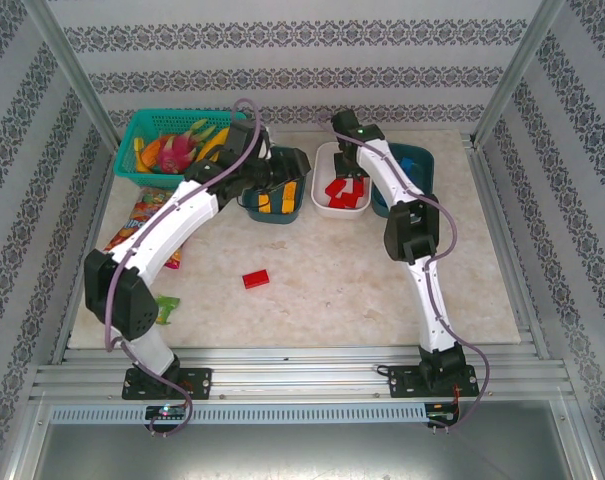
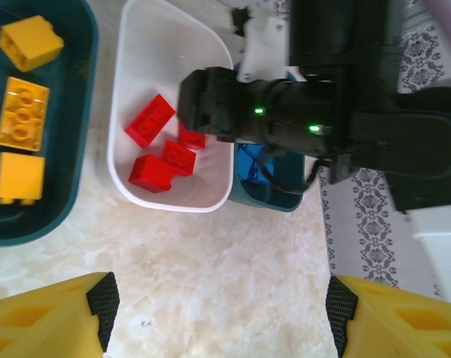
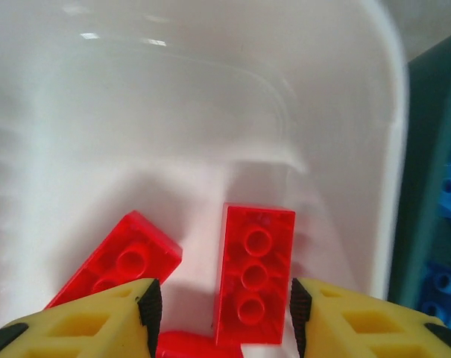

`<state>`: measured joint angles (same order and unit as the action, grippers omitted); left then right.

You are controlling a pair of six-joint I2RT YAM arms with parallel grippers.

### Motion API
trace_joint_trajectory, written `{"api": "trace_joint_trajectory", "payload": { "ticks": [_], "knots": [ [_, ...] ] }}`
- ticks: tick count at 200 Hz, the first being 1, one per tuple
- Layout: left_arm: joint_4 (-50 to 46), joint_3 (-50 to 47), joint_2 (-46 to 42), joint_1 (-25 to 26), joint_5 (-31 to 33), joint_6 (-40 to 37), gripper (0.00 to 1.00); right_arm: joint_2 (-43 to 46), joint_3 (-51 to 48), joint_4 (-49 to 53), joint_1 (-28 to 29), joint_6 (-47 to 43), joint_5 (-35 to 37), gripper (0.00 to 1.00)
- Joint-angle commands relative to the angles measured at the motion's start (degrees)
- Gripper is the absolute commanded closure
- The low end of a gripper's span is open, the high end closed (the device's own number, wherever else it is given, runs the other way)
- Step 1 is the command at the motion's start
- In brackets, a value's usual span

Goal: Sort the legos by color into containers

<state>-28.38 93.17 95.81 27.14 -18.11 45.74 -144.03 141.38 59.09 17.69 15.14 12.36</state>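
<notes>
Resting alone on the pale counter (image 1: 382,290), one small red plastic lego brick (image 1: 255,279) lies nearer the left arm.
It sits toward the arm bases from both grippers, long axis roughly left-to-right. Four red bricks (image 2: 179,156) fill the white plastic tub (image 2: 150,45), at least four yellow-orange bricks (image 2: 21,112) the left dark teal plastic tub (image 2: 68,149); the blue bricks (image 2: 251,164) in the right dark teal plastic tub (image 2: 266,201) cannot be counted. The left gripper (image 2: 221,298) and right gripper (image 3: 221,298) both gape, empty.

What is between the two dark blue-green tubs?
The white tub with red legos sits between them, the yellow-lego tub on one side and the blue-lego tub on the other. The left wrist view shows it.
</notes>
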Motion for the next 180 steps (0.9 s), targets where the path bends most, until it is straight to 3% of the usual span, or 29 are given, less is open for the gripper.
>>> {"api": "trace_joint_trajectory", "payload": {
  "ticks": [1,27,45,64,87,117,129,150,180],
  "knots": [
    [-7.18,-3.14,-6.23,-0.97,5.39,-1.46,0.24,13.88,-6.51,-3.48,3.43,0.09,-2.97,0.46],
    [-13.48,-10.93,-15.51,-1.21,11.43,0.20,0.24,27.40,-27.32,-15.52,9.66,-1.80,-8.65,0.35],
    [-17.06,-17.00,-23.21,-1.21,14.60,1.14,0.23,34.84,-40.60,-24.02,14.40,-4.07,-16.47,0.29],
    [-20.76,-23.00,-31.75,-1.21,17.10,2.44,0.23,39.91,-52.08,-31.48,19.75,-8.92,-25.86,0.26],
    [-26.12,-29.12,-41.27,-1.21,19.63,4.28,0.23,43.22,-61.48,-35.90,25.88,-18.90,-31.49,0.24],
    [-33.02,-34.78,-52.90,-1.21,22.44,9.20,0.24,40.74,-64.17,-33.88,31.17,-32.65,-32.92,0.21],
    [-35.85,-36.56,-56.98,-1.21,22.68,11.89,0.24,38.52,-62.80,-32.44,31.76,-35.53,-33.09,0.12],
    [-39.97,-38.66,-62.69,-1.16,22.24,14.42,0.24,34.35,-59.29,-31.19,32.46,-38.35,-29.61,0.06],
    [-42.44,-38.35,-65.48,-1.20,22.28,15.04,0.25,28.36,-55.03,-29.38,34.57,-42.72,-23.90,0.05]
  ]
}}
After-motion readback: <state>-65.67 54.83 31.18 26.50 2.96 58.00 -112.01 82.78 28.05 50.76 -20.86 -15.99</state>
